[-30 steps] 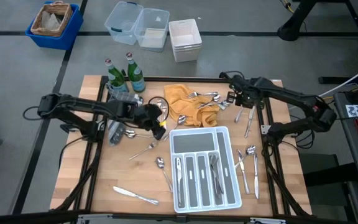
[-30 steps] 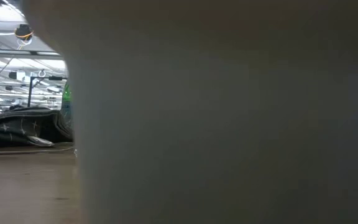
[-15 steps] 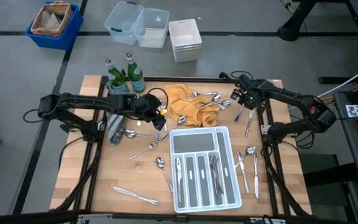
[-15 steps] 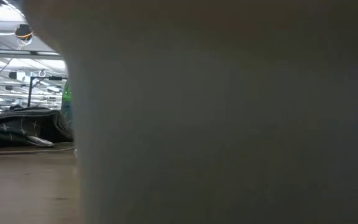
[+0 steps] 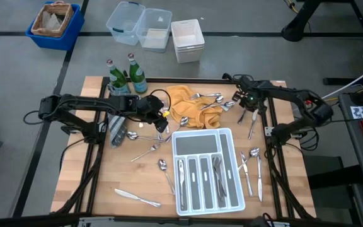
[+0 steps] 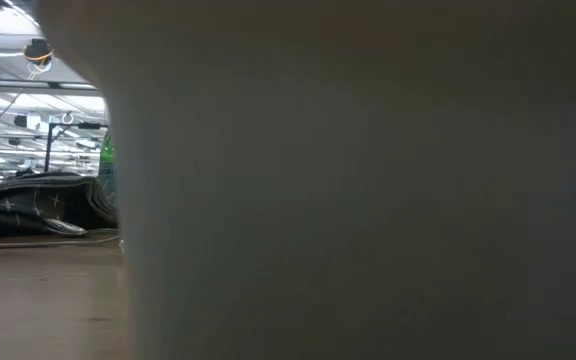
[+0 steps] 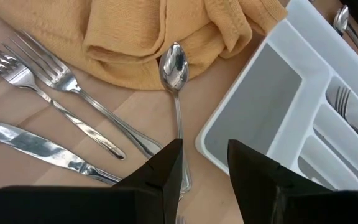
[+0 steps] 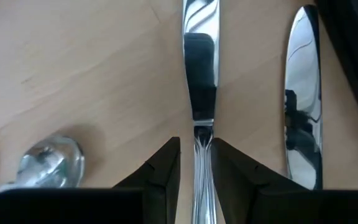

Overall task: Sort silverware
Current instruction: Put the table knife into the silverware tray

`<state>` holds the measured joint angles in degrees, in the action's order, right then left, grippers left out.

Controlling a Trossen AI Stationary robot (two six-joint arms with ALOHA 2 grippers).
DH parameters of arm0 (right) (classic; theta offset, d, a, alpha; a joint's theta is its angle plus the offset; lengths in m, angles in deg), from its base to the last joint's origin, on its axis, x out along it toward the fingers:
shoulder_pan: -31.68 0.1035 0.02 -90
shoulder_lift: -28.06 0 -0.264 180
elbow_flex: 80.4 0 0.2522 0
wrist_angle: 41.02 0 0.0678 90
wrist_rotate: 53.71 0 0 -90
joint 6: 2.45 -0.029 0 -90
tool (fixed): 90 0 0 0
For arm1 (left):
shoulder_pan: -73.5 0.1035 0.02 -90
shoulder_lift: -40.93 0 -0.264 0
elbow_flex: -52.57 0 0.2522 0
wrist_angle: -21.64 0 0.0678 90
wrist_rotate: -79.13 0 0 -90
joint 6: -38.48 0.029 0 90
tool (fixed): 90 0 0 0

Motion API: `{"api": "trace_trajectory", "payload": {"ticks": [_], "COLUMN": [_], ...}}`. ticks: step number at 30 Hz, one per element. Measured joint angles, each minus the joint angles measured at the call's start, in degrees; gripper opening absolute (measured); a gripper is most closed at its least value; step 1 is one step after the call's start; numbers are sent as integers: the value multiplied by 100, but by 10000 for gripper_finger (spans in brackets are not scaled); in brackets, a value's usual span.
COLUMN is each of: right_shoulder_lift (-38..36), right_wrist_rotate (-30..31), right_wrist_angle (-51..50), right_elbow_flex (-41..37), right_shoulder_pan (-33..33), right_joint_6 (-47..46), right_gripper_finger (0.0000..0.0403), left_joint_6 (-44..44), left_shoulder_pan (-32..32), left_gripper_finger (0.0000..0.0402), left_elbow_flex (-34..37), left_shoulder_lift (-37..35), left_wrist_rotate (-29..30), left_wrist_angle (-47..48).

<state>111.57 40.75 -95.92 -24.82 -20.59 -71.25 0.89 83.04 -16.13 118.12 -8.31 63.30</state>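
Silverware lies scattered on the wooden table: a spoon [image 7: 174, 62] whose bowl touches the yellow cloth [image 5: 191, 104], two forks [image 7: 48, 71] and a knife [image 7: 36, 146] beside it. My left gripper [image 5: 161, 123] is open and well above the spoon's handle; in the left wrist view [image 7: 204, 162] the handle runs in beside one finger. My right gripper [image 5: 247, 104] is at the far right, part open around a table knife [image 8: 199, 56] that lies flat. The white tray [image 5: 201, 132] holds some pieces [image 5: 218, 173]. My right gripper has the table knife's handle [image 8: 202, 140] between its two fingers, just behind the blade. The fingers come from above, one on each side of the handle. The knife lies flat on the table.
A second knife [image 8: 302, 93] and a spoon [image 8: 48, 162] lie either side of the knife between my right gripper's fingers. More pieces lie right of the tray [image 5: 251, 167] and at the near left [image 5: 137, 198]. Green bottles [image 5: 126, 75] stand far left. A pale surface [image 6: 368, 200] fills most of the low view.
My right gripper has gone down toward the table, over the knife. My left gripper has shifted slightly toward the far edge and then kept still. No silverware has moved.
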Motion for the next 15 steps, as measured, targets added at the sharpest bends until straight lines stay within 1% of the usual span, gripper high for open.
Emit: {"api": "trace_trajectory", "payload": {"ticks": [10,15], "right_shoulder_lift": [109,332], "right_wrist_rotate": [102,48], "right_wrist_angle": [-69,-71], "right_elbow_flex": [0,5], "right_shoulder_pan": [-2,-2], "right_joint_6": [3,4], "right_gripper_finger": [92,92], "left_joint_6": [8,9], "left_shoulder_pan": [0,0], "left_gripper_finger": [116,116], "left_elbow_flex": [0,0], "left_shoulder_lift": [0,0], "left_wrist_rotate": [0,0], "left_wrist_angle": [0,1]}}
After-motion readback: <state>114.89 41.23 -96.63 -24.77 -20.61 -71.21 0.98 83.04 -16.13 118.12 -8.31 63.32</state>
